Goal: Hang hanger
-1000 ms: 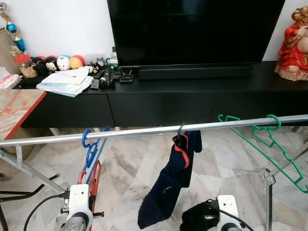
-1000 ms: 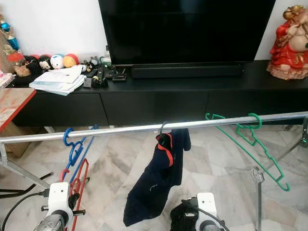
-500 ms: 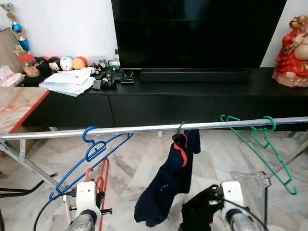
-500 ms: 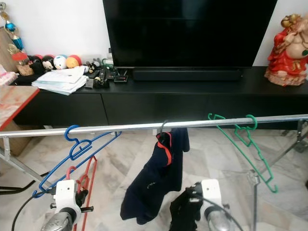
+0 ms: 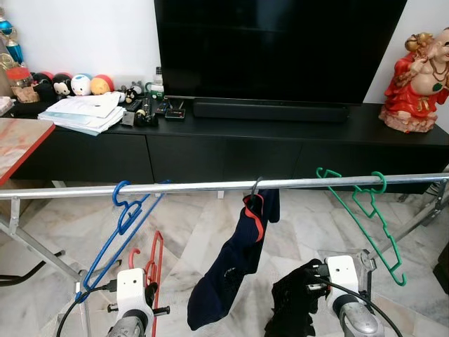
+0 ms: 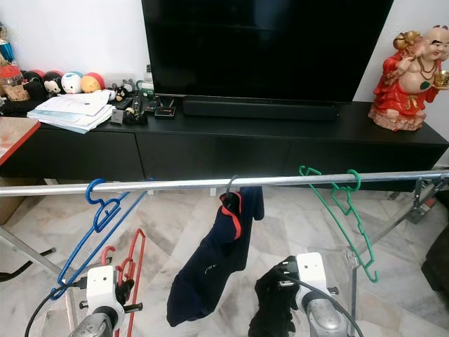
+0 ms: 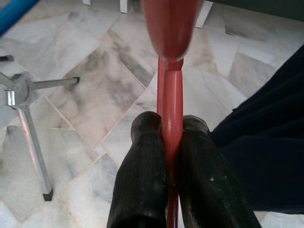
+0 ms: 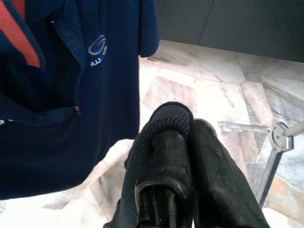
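Marble floor (image 5: 196, 232) tiles spread beneath a long black TV console (image 5: 231, 151) against a white wall, with a large dark television (image 5: 277, 49) on it. A silver clothes rail (image 5: 210, 187) crosses the scene in front of the console, carried on metal legs.

From the rail hang three things: a navy shirt (image 5: 235, 270) with a red collar trim near the middle, a green hanger (image 5: 365, 210) toward the robot's right, and a blue hanger (image 5: 123, 232) toward its left, tilted down and away.

On the console stand a red-robed figurine (image 5: 417, 84) at the right end, a black soundbar (image 5: 270, 110) under the television, a stack of papers (image 5: 83, 112) and a row of small round toys (image 5: 74, 84) at the left.

Low on the left, the left end effector (image 7: 172, 142) is clamped on the red hanger (image 5: 151, 270), its two fingers (image 7: 142, 156) pressed to either side of the thin red bar; this hanger is held below the rail, just beside the blue one, not hooked on.

Low on the right, the right end effector (image 8: 190, 142) has its fingers together, pinching a dark knit cloth (image 5: 291, 309) draped over one of them, close to the shirt.
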Available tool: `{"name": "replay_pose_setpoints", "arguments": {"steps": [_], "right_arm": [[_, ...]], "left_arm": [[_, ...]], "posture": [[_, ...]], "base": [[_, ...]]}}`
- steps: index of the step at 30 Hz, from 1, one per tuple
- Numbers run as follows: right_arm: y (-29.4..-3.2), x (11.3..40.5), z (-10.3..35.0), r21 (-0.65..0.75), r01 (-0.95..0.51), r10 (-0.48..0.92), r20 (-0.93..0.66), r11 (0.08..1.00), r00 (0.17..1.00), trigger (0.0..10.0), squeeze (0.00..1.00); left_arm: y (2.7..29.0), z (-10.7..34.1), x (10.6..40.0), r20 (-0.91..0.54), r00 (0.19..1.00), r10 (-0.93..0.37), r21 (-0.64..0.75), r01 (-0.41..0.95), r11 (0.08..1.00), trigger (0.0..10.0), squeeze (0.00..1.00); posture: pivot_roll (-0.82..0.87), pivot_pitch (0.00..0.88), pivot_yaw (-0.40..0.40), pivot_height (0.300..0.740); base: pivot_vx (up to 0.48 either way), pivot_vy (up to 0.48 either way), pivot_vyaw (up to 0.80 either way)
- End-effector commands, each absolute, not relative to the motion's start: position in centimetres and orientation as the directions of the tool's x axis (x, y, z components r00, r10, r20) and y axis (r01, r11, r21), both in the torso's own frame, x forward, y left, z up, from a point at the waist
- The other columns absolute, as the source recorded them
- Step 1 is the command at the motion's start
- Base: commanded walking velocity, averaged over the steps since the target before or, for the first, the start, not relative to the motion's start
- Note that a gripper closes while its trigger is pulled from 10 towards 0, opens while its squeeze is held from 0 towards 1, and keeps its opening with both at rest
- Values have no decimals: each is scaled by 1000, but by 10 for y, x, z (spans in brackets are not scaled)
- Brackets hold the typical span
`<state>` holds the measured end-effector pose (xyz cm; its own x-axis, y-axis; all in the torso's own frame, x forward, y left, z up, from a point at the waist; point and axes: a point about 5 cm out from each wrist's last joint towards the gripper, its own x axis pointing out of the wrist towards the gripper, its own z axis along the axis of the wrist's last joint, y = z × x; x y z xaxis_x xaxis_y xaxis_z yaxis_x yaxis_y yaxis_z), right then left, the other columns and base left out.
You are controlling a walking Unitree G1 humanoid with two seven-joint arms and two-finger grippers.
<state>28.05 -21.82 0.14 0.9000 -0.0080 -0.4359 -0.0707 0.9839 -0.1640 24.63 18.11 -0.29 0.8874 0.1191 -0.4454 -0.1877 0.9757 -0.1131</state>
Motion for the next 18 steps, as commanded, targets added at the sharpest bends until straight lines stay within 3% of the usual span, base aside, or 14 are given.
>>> {"name": "replay_pose_setpoints", "arguments": {"steps": [1, 18], "right_arm": [[-217, 283, 5, -164, -71, -5, -423, 984, 906, 10000, 0], [-204, 277, 0, -131, -47, -12, -420, 990, 907, 10000, 0]], "left_arm": [[183, -4, 243, -445, 887, 127, -115, -197, 974, 10000, 0], [186, 1, 244, -436, 894, 103, -86, -155, 984, 10000, 0]], "posture": [[-110, 0, 11, 740], [-96, 0, 49, 740]], "base": [[-322, 0, 0], [-376, 0, 0]]}}
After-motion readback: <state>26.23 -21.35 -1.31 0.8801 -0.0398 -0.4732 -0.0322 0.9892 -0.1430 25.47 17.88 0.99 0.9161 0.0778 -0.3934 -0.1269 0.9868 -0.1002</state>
